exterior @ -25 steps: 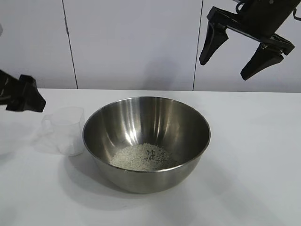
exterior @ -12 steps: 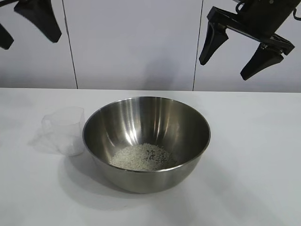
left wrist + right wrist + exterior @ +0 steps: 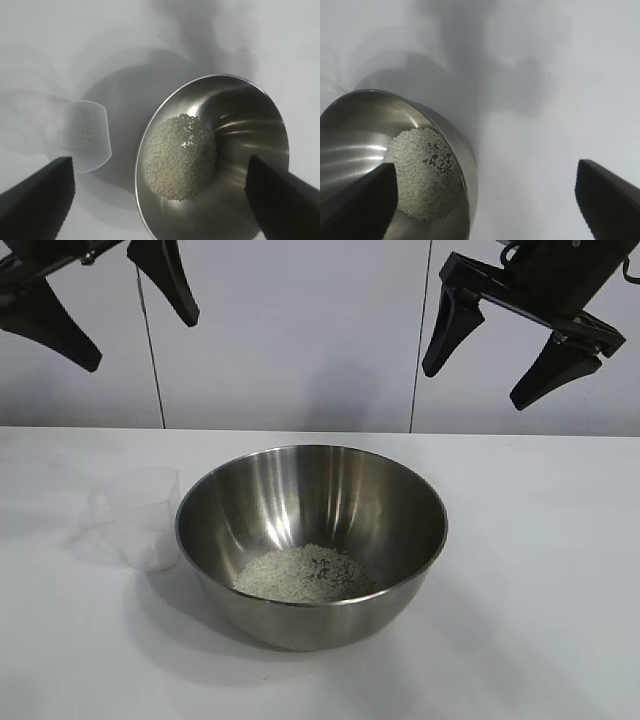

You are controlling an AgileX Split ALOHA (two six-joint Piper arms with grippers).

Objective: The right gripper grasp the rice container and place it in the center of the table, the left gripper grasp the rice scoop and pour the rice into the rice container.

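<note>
Exterior view, nearest you: you are looking at the rice container (image 3: 311, 540) sitting near the middle of the table (image 3: 540, 590), upright, with nothing touching it.
Rice: you are seeing the rice (image 3: 303, 574) lying as a pale heap in the bottom of the rice container, and the left wrist view is showing the same heap (image 3: 179, 156) from above.
Rice scoop: you are finding the rice scoop (image 3: 137, 516) standing upright on the table just beside the rice container's left flank; it is looking nearly empty, with only a few grains showing in its base in the left wrist view (image 3: 80, 134).
What is changing, left side: you are watching the left end effector (image 3: 115, 300) climbing. A second ago it was low beside the rice scoop at the picture's left edge; now it is hanging high against the back wall, fingers spread wide, gripping nothing.
Right side, farthest: the right end effector (image 3: 500, 355) is holding the same raised spot above and behind the rice container, fingers splayed, carrying nothing.
Meaning for the task: you are likely seeing the closing phase. With the rice in the container, the scoop set down and released, and both arms clear, the pour appears done and little seems left beyond parking the arms.
</note>
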